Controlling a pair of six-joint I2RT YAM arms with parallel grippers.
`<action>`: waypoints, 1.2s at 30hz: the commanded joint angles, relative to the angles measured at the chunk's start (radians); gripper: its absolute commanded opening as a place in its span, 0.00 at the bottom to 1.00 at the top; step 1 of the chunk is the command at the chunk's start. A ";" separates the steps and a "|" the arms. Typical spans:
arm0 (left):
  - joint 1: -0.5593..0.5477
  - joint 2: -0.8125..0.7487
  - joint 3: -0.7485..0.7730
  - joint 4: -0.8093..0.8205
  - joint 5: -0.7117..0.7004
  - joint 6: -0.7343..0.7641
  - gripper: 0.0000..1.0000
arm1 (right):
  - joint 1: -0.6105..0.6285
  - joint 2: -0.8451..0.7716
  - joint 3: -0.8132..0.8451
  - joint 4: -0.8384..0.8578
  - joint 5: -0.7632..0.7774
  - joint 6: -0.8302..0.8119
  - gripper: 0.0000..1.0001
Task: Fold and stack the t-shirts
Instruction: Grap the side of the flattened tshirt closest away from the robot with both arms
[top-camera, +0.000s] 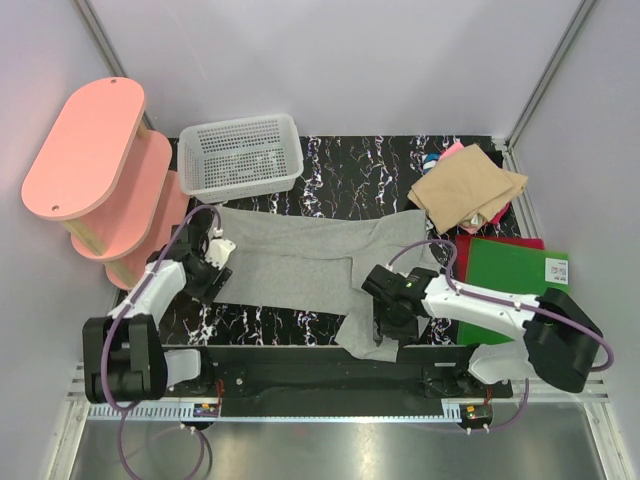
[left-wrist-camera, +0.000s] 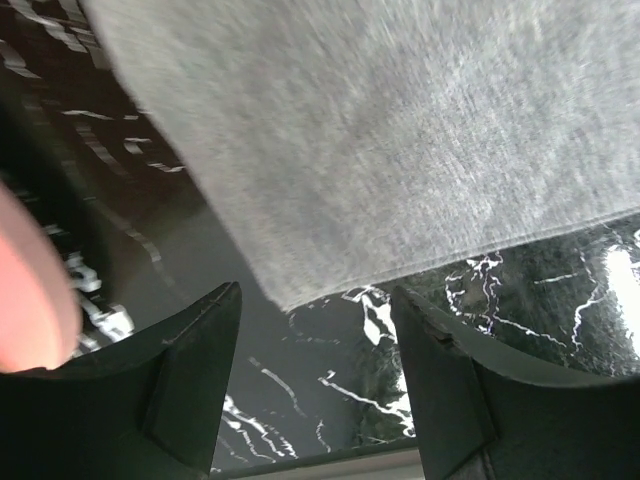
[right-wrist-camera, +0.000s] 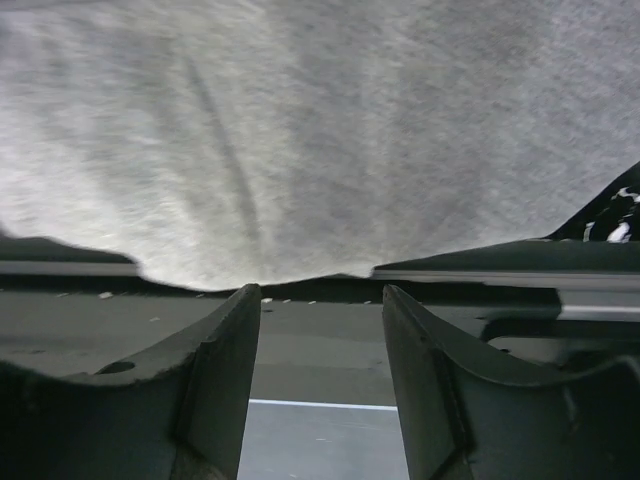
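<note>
Between pale walls (top-camera: 330, 60), grey t-shirt (top-camera: 300, 255) on marbled tabletop (top-camera: 350, 160)

I see the grey t-shirt (top-camera: 300, 260) as soft matt cloth (faintly fuzzy). The table (top-camera: 360, 165) looks glossy, black and marble-veined.

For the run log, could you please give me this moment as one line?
large light grey cloth t-shirt spread out | left end effector open at its left edge | right end effector open at its near edge

Black marbled table (top-camera: 350, 165) — carrying grey t-shirt (top-camera: 300, 255), tan t-shirt (top-camera: 465, 190), white basket (top-camera: 240, 182).
</note>
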 joint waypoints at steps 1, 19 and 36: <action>0.009 0.077 0.053 0.046 -0.007 -0.016 0.66 | 0.020 -0.077 -0.012 0.031 0.025 0.132 0.60; 0.012 0.142 0.076 0.072 -0.002 -0.013 0.65 | 0.046 0.023 -0.035 0.067 0.061 0.143 0.63; 0.014 0.151 0.022 0.081 -0.008 0.007 0.42 | 0.046 0.088 0.008 0.128 0.157 0.143 0.27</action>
